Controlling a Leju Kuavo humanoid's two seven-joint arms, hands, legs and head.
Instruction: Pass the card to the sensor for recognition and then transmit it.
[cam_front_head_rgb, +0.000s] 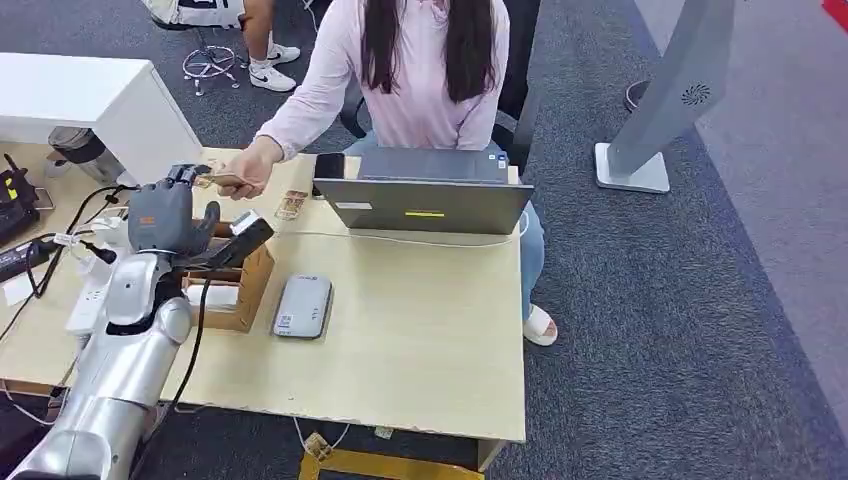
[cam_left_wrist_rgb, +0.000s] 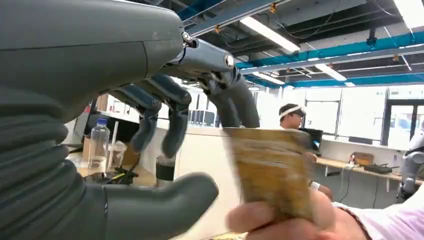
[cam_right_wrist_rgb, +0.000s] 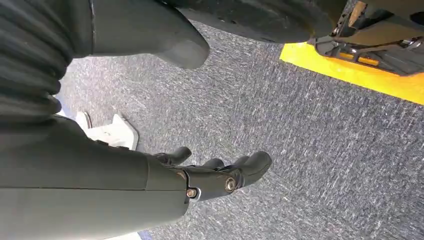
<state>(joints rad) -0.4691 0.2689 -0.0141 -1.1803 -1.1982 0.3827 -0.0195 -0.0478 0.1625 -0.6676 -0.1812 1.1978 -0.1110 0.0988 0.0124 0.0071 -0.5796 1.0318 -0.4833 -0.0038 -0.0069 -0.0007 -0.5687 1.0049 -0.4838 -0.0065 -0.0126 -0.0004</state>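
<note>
left hand (cam_front_head_rgb: 165, 212) raised near table's (cam_front_head_rgb: 420, 330) far-left corner, fingers apart, empty | card (cam_left_wrist_rgb: 272, 172) upright in person's hand (cam_front_head_rgb: 248, 168), just beyond fingertips | right hand (cam_right_wrist_rgb: 220, 175) hung, fingers loosely curled, empty

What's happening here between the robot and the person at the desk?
A seated person in a pink top holds a brownish card out to the robot's raised left hand, whose fingers are spread and not yet gripping it. The grey rounded card sensor lies untouched on the wooden table. The right hand hangs over carpet.
</note>
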